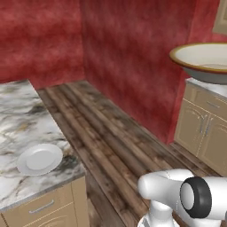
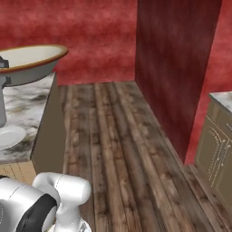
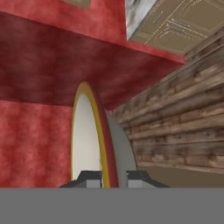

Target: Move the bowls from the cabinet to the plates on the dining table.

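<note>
A bowl (image 1: pixel 201 60) with a cream inside, a tan-gold rim and a grey outside hangs in the air, close to the cameras at the upper right of the left base view. The same bowl (image 2: pixel 28 63) hangs above the table's edge in the right base view. In the hand view my gripper (image 3: pixel 111 179) is shut on the bowl's rim (image 3: pixel 94 131), seen edge-on between the fingertips (image 3: pixel 91 178). One pale plate (image 1: pixel 40 158) lies bare near the front corner of the marble dining table (image 1: pixel 22 119). The plate (image 2: pixel 8 136) sits to the left of the bowl. The cabinet and the other bowl are out of view.
A red wall block (image 1: pixel 133 62) juts into the room beside a wooden floor (image 1: pixel 111 142). Low tan cupboards (image 1: pixel 204 128) with a marble top stand at the right. The table's tan side panel (image 2: pixel 47 136) faces the floor aisle (image 2: pixel 122 149).
</note>
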### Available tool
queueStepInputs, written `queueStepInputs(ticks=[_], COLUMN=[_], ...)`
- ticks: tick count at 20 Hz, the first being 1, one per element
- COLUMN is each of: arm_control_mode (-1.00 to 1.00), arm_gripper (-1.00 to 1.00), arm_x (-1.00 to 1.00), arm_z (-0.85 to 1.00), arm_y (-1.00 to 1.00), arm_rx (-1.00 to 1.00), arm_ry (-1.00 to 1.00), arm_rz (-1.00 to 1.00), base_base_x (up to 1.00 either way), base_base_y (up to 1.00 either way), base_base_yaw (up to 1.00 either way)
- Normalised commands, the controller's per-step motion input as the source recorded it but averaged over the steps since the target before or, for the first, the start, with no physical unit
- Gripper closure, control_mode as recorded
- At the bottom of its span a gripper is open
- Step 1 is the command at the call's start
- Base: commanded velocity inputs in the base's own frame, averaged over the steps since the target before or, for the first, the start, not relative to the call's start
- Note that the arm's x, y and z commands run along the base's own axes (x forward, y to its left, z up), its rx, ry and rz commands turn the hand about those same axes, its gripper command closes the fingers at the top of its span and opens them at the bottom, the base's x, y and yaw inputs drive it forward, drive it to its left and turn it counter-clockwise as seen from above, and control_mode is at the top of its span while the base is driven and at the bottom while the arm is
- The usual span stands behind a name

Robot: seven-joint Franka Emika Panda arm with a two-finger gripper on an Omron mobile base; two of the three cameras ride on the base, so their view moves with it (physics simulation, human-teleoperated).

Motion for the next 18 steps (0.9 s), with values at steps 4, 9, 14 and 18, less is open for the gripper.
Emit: queueStepInputs(ticks=[4,9,14,18], arm_control_mode=[1.00,1.00,1.00,1.00], arm_gripper=[1.00,1.00,1.00,1.00], arm_x=[0.00,0.00,0.00,0.00], arm_z=[0.00,0.00,0.00,0.00], arm_y=[0.00,0.00,0.00,0.00], arm_rx=[0.00,0.00,0.00,0.00], arm_ry=[0.00,0.00,0.00,0.00], arm_rz=[0.00,0.00,0.00,0.00], base_base_x=[0.00,0.00,0.00,0.00], base_base_y=[0.62,0.62,0.62,0.62], base_base_yaw=[0.00,0.00,0.00,0.00])
